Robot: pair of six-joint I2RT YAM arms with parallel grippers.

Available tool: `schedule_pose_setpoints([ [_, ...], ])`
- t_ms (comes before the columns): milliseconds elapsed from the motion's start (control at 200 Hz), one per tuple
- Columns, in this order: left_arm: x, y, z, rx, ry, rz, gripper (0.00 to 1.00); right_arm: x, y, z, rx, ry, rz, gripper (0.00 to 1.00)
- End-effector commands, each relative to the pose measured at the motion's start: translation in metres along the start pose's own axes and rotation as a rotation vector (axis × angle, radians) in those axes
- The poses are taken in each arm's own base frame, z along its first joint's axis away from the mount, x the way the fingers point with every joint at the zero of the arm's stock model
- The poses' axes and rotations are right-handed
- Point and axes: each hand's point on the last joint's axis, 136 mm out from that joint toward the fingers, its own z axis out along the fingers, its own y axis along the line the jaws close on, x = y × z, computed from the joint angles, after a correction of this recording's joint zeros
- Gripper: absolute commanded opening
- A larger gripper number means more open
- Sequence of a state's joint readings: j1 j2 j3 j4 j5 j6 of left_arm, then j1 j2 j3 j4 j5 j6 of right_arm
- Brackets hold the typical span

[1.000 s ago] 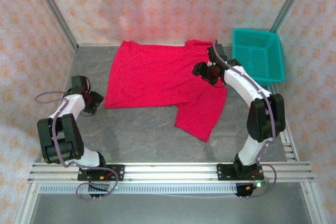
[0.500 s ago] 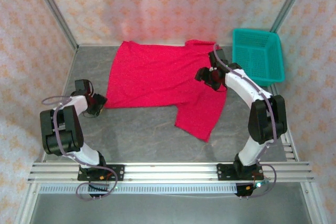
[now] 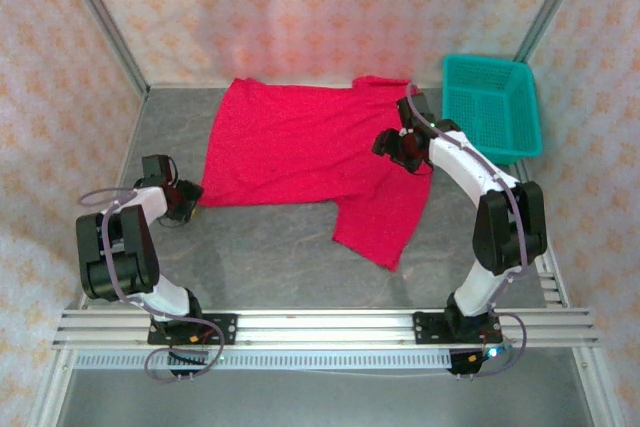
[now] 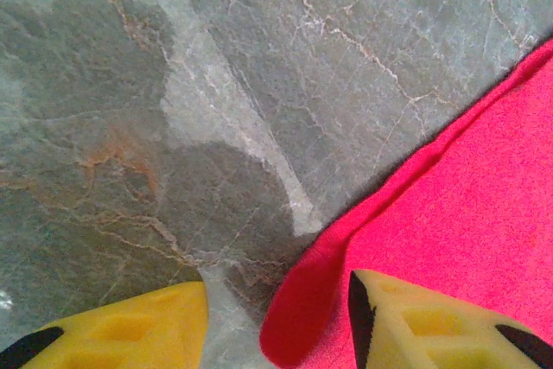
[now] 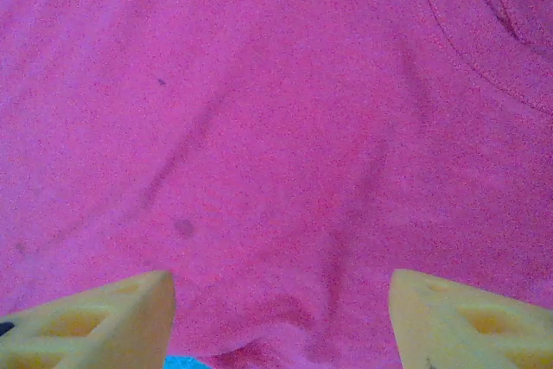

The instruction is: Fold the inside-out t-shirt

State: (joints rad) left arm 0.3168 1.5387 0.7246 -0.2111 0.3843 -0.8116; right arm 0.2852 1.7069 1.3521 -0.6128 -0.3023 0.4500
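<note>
Grasping step: the red shirt lies flat on the table, the left gripper spread astride its near-left corner and the right gripper spread wide beside the collar, so next both likely need to pinch cloth.

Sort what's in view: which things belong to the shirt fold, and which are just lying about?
Part of the job:
red t-shirt, spread out
left gripper, open at its near-left corner
right gripper, open above its collar end

Lying about:
teal mesh basket, far right corner of the table
</note>
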Motion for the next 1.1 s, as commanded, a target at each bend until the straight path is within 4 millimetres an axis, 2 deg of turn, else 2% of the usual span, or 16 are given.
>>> schedule_pose_setpoints([
  [0,0.008,-0.01,0.001,0.034,0.009,-0.011,0.41,-0.007,-0.001,-0.014,0.016,-0.032,-0.016,0.67],
  [155,0.014,-0.019,0.003,0.038,0.008,0.005,0.19,0.01,-0.018,-0.018,0.071,0.002,-0.003,0.65],
  [235,0.013,-0.023,0.002,0.046,0.003,0.008,0.06,0.033,-0.033,-0.023,0.104,0.048,0.009,0.62],
  [305,0.011,-0.025,-0.004,0.046,-0.01,0.013,0.0,0.062,-0.049,-0.029,0.132,0.089,0.011,0.56],
  [400,0.005,-0.028,-0.017,0.039,-0.05,0.037,0.0,0.104,-0.074,-0.034,0.163,0.142,0.03,0.46],
  [475,0.0,-0.03,-0.028,0.031,-0.083,0.059,0.0,0.136,-0.092,-0.038,0.182,0.186,0.044,0.35],
  [540,-0.002,-0.033,-0.036,0.037,-0.101,0.073,0.0,0.158,-0.103,-0.042,0.19,0.211,0.051,0.22],
  [595,-0.002,-0.036,-0.04,0.044,-0.106,0.078,0.0,0.173,-0.11,-0.043,0.19,0.227,0.065,0.16],
  [655,-0.002,-0.037,-0.042,0.049,-0.109,0.082,0.0,0.19,-0.118,-0.041,0.199,0.259,0.078,0.14],
  [796,0.002,-0.037,-0.044,0.052,-0.112,0.09,0.0,0.215,-0.118,-0.039,0.167,0.282,0.079,0.14],
  [1041,0.005,-0.036,-0.043,0.05,-0.106,0.097,0.0,0.242,-0.105,-0.023,0.148,0.307,0.052,0.14],
  [1096,0.006,-0.036,-0.043,0.051,-0.105,0.099,0.0,0.245,-0.104,-0.021,0.152,0.314,0.043,0.19],
])
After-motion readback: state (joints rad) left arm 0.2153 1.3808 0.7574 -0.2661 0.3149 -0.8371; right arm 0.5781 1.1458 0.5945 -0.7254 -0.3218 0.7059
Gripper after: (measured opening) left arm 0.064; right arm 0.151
